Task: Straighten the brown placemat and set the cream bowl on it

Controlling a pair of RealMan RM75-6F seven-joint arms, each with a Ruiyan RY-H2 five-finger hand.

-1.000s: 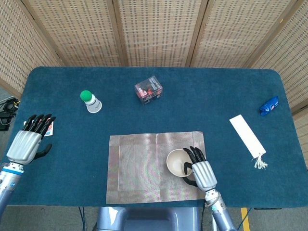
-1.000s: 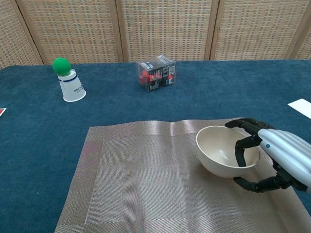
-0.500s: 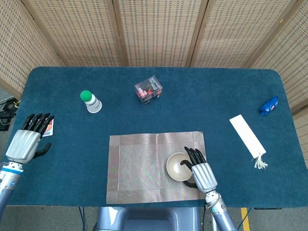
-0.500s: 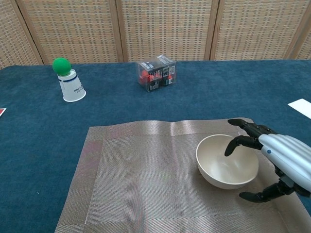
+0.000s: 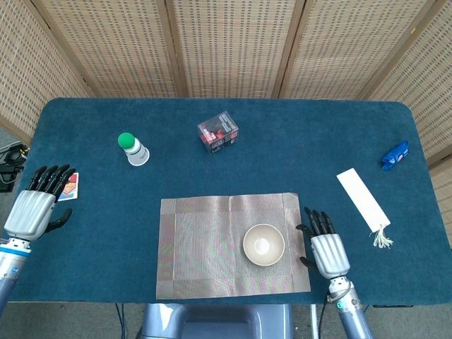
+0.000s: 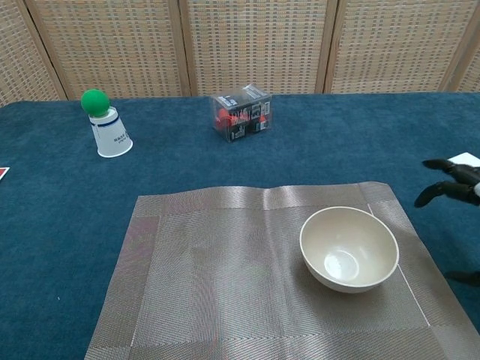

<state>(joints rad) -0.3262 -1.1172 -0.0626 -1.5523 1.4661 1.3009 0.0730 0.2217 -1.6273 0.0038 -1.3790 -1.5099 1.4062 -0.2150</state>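
The cream bowl (image 5: 263, 244) stands upright on the near right part of the brown placemat (image 5: 205, 244), which lies square to the table's near edge with slight ripples along its far edge. The right hand (image 5: 327, 247), the nearer one, sits just right of the mat, off the bowl, fingers apart and empty. Well to the left, the left hand (image 5: 34, 206) hovers over the blue table (image 5: 296, 148), also spread and holding nothing. Both parts of the task look done.
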